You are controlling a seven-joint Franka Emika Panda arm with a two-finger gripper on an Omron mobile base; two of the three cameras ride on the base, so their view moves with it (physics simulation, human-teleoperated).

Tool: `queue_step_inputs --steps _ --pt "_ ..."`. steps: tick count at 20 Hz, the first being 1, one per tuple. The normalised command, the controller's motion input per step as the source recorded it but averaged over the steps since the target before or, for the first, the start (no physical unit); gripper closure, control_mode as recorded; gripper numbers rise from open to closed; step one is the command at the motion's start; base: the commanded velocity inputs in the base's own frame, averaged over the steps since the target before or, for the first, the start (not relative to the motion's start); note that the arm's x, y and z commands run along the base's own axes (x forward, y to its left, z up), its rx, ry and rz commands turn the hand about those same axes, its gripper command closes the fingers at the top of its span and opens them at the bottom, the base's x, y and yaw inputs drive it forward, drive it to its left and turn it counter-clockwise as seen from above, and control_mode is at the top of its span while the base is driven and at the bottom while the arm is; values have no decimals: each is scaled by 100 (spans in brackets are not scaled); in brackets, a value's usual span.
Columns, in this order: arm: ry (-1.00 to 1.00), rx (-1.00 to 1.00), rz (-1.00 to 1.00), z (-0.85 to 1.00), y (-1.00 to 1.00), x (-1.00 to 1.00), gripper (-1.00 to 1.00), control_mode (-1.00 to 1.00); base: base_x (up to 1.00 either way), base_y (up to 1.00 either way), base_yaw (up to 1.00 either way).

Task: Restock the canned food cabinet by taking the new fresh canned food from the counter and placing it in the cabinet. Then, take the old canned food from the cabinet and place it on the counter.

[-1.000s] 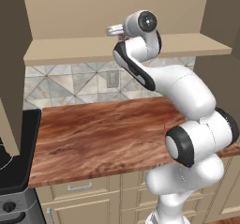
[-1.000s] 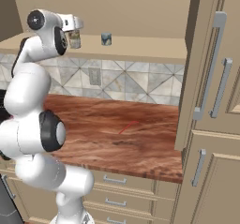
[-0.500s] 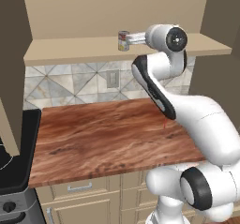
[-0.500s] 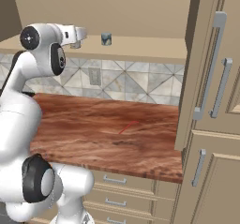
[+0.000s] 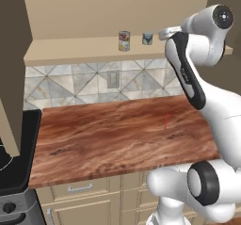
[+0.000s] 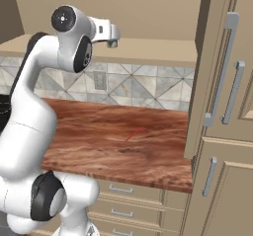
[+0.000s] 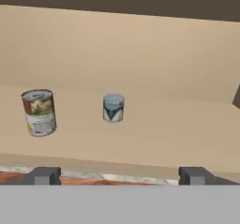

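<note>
The new can (image 7: 39, 112) is a round tin with a shiny top and a yellow, white and red label. It stands near the front edge of the smooth tan cabinet shelf (image 7: 154, 138). The short blue-grey old can (image 7: 113, 108) stands beside it, further back. The hand (image 7: 120, 176) is spread wide and empty, apart from both cans, its tips partly cut off. The table (image 5: 117, 134) is streaky red-brown wood.

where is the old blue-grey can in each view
Left base view: the old canned food stands on the cabinet shelf, upper middle, right of the new fresh canned food.
Right base view: a small part of a can shows below the gripper, upper left.
Hand view: centre, at.
Shared landmark: the tan shelf.
</note>
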Motion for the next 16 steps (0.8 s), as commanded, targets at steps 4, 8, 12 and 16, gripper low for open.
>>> queue_step_inputs --steps 4,8,12,16 --pt "6 0 -3 -34 -17 0 -100 -100 0 0 0" --pt "7 0 -6 -43 -4 4 -100 -100 0 0 0" --pt "7 0 -5 -31 -1 4 -100 -100 0 0 0" --pt "0 0 -4 -14 0 13 -100 -100 0 0 0"
